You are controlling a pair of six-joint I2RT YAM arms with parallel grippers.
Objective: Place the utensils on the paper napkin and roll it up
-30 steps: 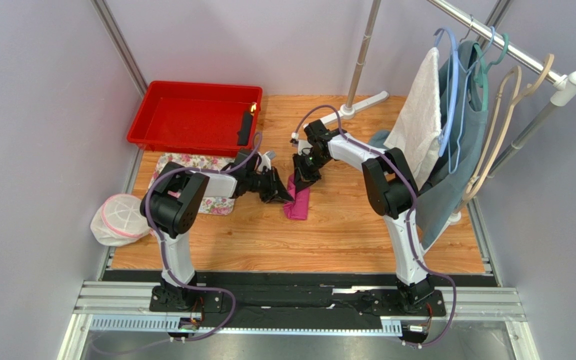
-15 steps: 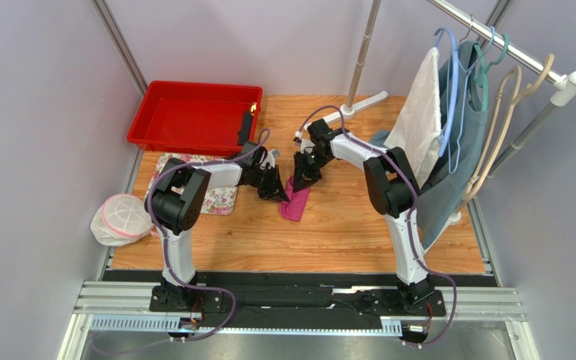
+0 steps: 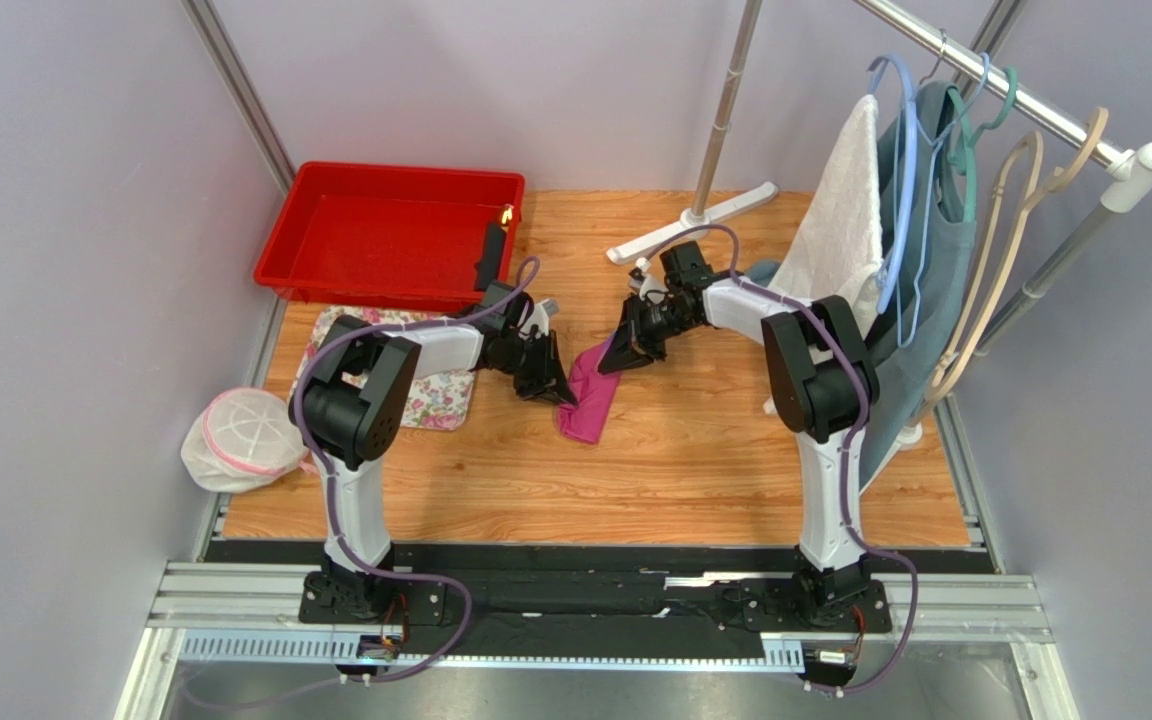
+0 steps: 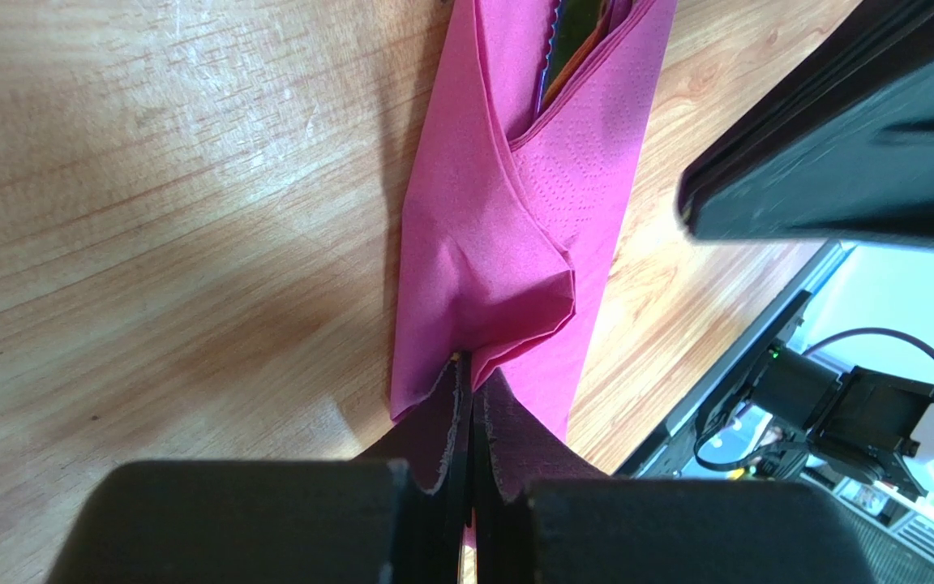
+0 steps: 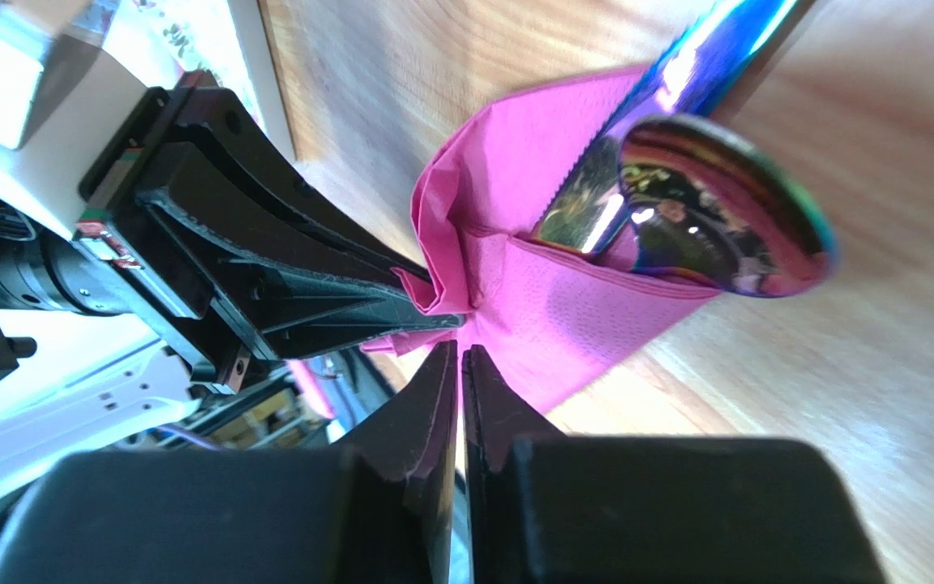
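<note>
The magenta paper napkin [image 3: 591, 408] lies folded into a narrow strip on the wooden table. Iridescent utensils poke out of its far fold: a spoon bowl [image 5: 728, 225] and a serrated blade [image 4: 572, 37]. My left gripper [image 3: 552, 387] is shut on a bunched corner of the napkin [image 4: 484, 268], its tips [image 4: 472, 365] pinching the paper. My right gripper [image 3: 605, 365] reaches in from the right. Its jaws [image 5: 460, 351] stand together with only a thin slit and nothing between them, tips just short of the napkin [image 5: 557, 310], facing the left fingers [image 5: 301, 292].
A red tray [image 3: 387, 233] with a black object [image 3: 492, 255] at its corner stands at the back left. A floral cloth [image 3: 440, 398] lies under the left arm, a white mesh pouch [image 3: 244, 435] at the left edge. A clothes rack with hangers [image 3: 913, 225] fills the right.
The right arm has risen a little and now points left at the napkin's top. The left gripper shifted slightly back and holds the napkin's edge.
</note>
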